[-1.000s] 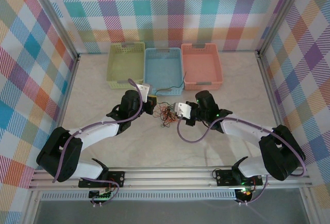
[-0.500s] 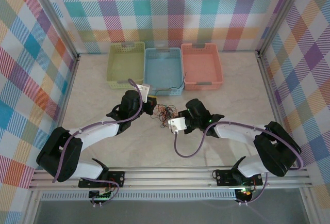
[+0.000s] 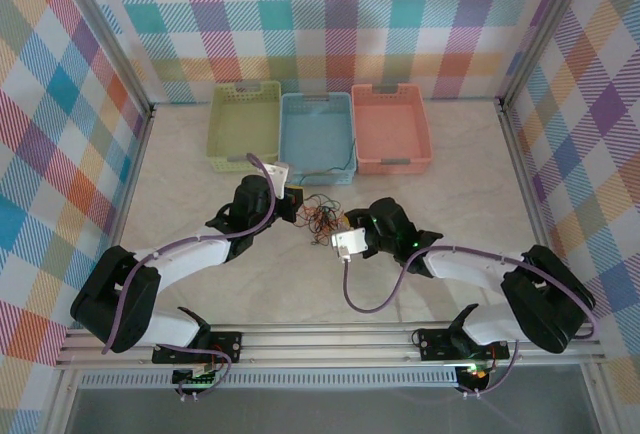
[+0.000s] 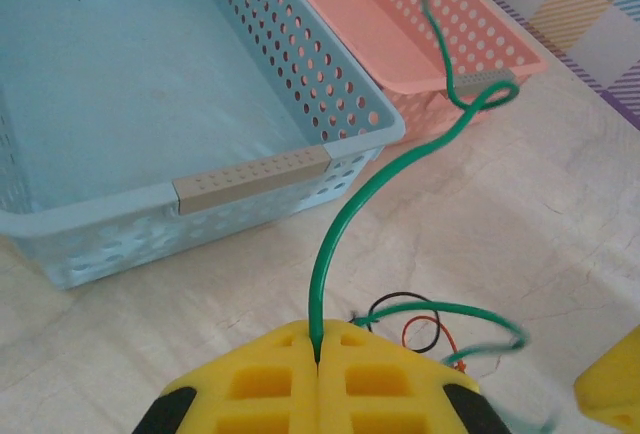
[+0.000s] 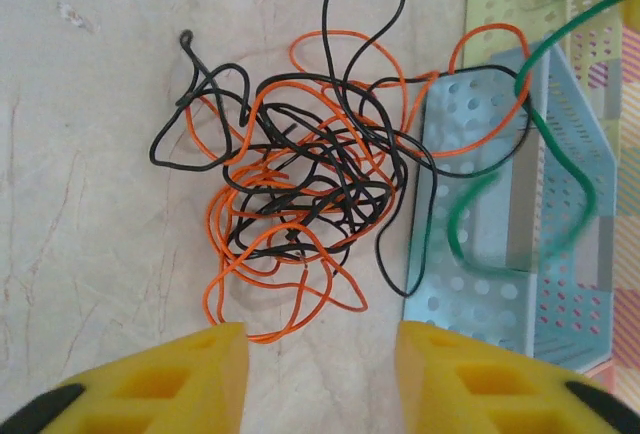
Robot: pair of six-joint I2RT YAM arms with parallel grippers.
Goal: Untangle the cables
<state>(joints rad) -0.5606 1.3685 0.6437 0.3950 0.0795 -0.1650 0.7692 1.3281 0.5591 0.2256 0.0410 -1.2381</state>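
Cables (image 5: 300,204): orange+black tangle on table (image 5: 90,154), btw my grippers, outer loops reaching blue basket (image 4: 250,169) | green cable (image 4: 335,244) rises past that basket's corner, in front of pink basket (image 4: 400,44) | L gripper (image 4: 318,349): fingers clamped on green cable | R gripper (image 5: 320,349): fingers apart, nothing btw, just short of tangle
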